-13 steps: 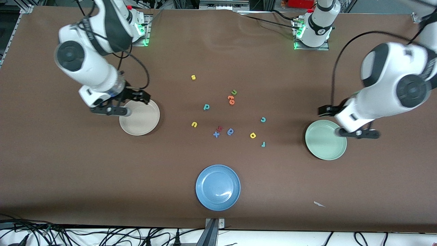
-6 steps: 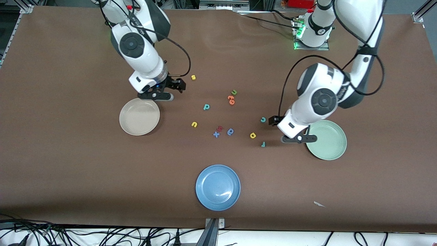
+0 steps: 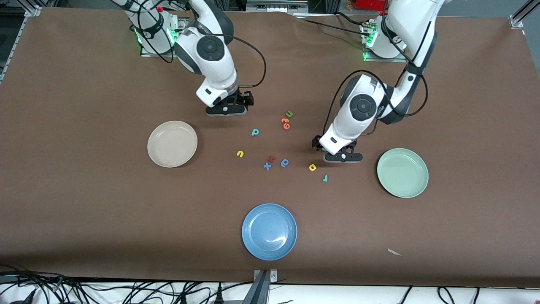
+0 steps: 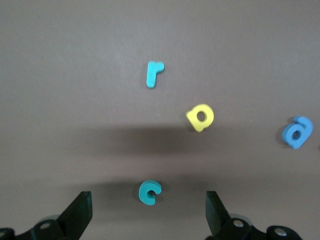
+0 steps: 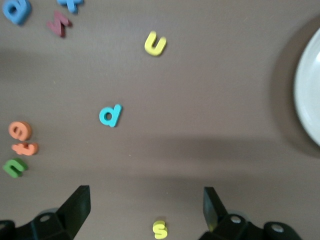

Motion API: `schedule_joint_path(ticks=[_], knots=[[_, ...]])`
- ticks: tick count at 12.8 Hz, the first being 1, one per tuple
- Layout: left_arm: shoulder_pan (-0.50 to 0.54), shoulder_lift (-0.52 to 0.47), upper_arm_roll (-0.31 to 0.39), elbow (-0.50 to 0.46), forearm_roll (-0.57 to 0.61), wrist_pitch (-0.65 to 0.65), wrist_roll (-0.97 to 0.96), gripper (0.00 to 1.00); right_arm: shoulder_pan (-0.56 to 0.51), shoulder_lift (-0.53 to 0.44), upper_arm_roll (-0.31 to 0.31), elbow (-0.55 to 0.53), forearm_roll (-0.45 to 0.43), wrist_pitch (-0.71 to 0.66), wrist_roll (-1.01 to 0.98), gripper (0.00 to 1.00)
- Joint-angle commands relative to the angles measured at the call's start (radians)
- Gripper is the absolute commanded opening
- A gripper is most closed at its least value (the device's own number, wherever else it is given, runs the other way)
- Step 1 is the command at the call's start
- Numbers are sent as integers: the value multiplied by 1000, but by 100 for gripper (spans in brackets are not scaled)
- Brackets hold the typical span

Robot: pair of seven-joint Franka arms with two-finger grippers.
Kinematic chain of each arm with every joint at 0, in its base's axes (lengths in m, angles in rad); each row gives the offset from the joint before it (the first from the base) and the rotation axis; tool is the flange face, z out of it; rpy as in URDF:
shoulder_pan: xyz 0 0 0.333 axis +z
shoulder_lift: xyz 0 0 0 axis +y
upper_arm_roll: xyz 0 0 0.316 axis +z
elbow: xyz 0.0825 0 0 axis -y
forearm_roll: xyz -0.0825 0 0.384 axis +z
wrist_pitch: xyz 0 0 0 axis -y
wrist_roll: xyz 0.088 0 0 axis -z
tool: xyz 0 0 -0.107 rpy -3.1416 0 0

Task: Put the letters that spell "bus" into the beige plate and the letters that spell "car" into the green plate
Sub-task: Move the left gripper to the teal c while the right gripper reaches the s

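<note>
Both plates are sitting empty, so no letter is placed yet and all are waiting on the brown table. The beige plate is lying toward the right arm's end, the green plate toward the left arm's end.

The right gripper is hovering over the yellow s, jaws wide and holding nothing. The teal b and yellow u are lying between the plates, nearer the front camera than the s.

The left gripper is hovering over the teal c, jaws wide and empty. The yellow a and teal r are lying close by, nearer the camera.
</note>
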Motion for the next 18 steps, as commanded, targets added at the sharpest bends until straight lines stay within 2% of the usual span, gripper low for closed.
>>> schedule_joint_path(ticks=[1, 3, 5, 7, 10, 13, 16, 18], knots=[[-52, 38, 15, -20, 2, 60, -46, 99, 2, 13, 3, -88, -97, 112, 77, 100], [-54, 63, 15, -18, 18, 81, -46, 93, 1, 4, 6, -160, -123, 203, 106, 100], [-57, 94, 17, -14, 19, 92, -43, 87, 2, 4, 32, -183, -160, 217, 150, 100], [-49, 92, 20, -8, 62, 86, -41, 85, 2, 2, 44, -223, -202, 258, 193, 100], [-48, 92, 21, 0, 74, 60, -44, 77, 3, -5, 47, -281, -248, 295, 213, 100], [-55, 88, 21, -2, 76, 41, -47, 60, 3, -10, 47, -323, -263, 337, 215, 100], [-57, 84, 21, 0, 76, -1, -53, 52, 3, -9, 47, -324, -280, 338, 248, 100], [-58, 83, 21, 0, 78, -3, -53, 45, 8, 5, 47, -324, -344, 338, 299, 99]])
